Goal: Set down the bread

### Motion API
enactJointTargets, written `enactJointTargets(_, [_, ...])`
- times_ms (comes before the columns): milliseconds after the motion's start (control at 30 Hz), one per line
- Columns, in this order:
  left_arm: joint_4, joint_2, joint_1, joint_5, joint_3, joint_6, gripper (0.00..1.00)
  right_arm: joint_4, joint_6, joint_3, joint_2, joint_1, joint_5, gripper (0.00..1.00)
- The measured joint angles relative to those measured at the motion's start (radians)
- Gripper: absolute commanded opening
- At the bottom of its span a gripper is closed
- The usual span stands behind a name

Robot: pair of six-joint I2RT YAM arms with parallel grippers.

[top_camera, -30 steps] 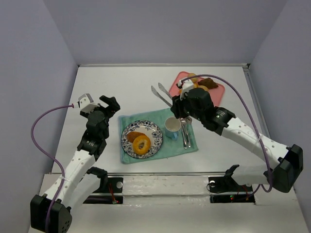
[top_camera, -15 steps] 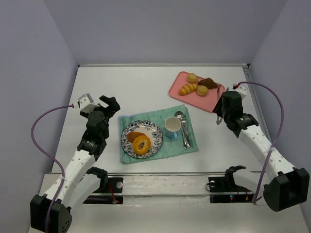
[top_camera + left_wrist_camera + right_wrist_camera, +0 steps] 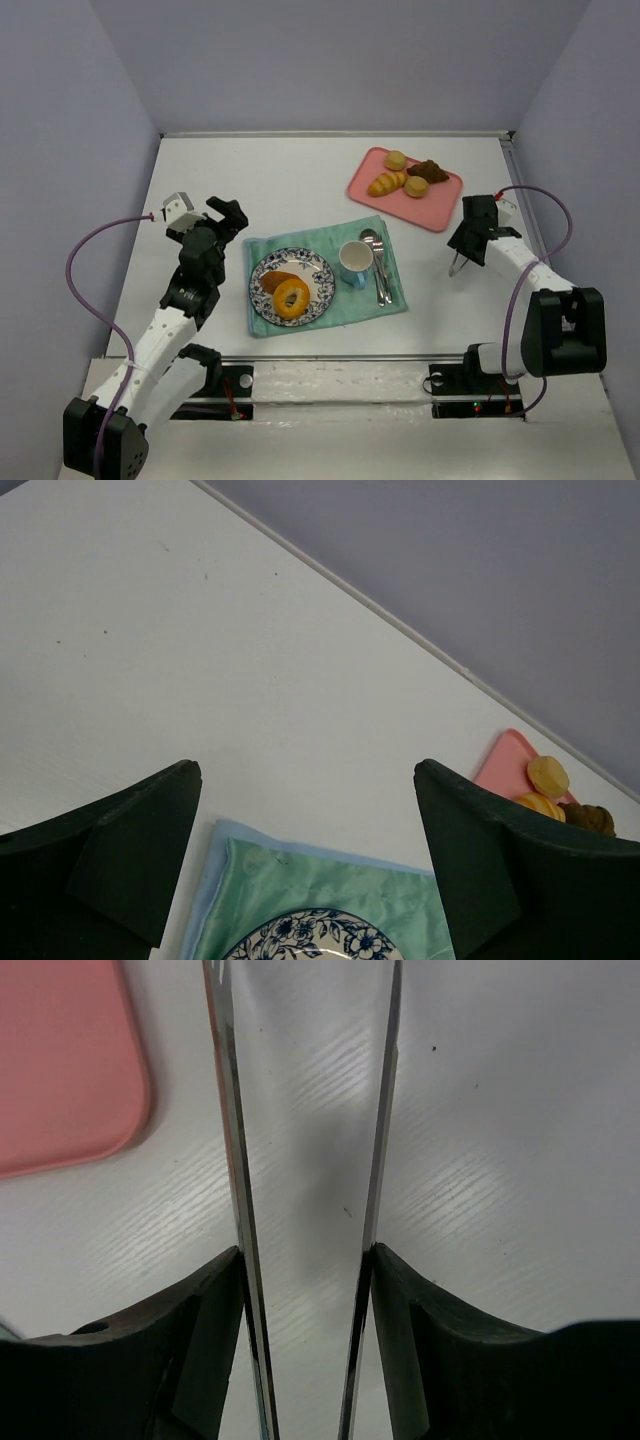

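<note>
Several bread pieces [image 3: 388, 183] lie on the pink tray [image 3: 440, 214]. A ring-shaped bread [image 3: 292, 298] and a brown roll [image 3: 277, 281] lie on the blue-patterned plate [image 3: 262, 268]. My right gripper [image 3: 464, 247] is at the table's right, below the tray, part open and holding metal tongs [image 3: 455, 266] that point down at bare table. In the right wrist view the gripper [image 3: 305, 1260] holds the two tong blades [image 3: 228, 1110] apart with nothing between them. My left gripper [image 3: 228, 215] is open and empty left of the plate, and also shows in its wrist view [image 3: 305, 780].
The plate sits on a green cloth [image 3: 330, 235] with a white cup [image 3: 355, 258] and a spoon and fork [image 3: 378, 268]. The tray corner [image 3: 60, 1060] shows in the right wrist view. The cloth [image 3: 300, 890], plate rim [image 3: 320, 942] and tray [image 3: 500, 765] show in the left wrist view.
My right arm has swung with the tongs from above the cup and cloth out to the right side of the table and lowered there. The left arm has not moved.
</note>
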State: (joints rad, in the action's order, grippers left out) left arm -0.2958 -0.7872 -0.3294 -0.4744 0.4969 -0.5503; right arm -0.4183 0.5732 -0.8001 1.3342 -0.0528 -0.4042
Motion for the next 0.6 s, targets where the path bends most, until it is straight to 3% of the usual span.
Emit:
enactJointTargets(233, [0.0,0.0,0.0,0.001,0.0,0.0,0.99,-0.002,0.035,0.034,0.008,0.022,0.031,0.63])
enactJointTargets(400, [0.0,0.001,0.0,0.001,0.0,0.0,0.99,-0.028,0.072,0.074,-0.085,0.022,0.068,0.65])
enactJointTargets(467, [0.0,0.004,0.0,0.001,0.0,0.0,0.99,-0.043,0.092,0.108,-0.141,0.022,0.084,0.71])
enactJointTargets(500, [-0.002,0.005,0.0,0.002,0.0,0.0,0.99,-0.055,0.105,0.132,-0.169,0.022,0.092,0.79])
enactJointTargets(600, [-0.005,0.006,0.0,0.003,0.0,0.0,0.99,-0.101,0.129,0.172,-0.194,0.022,0.106,0.85])
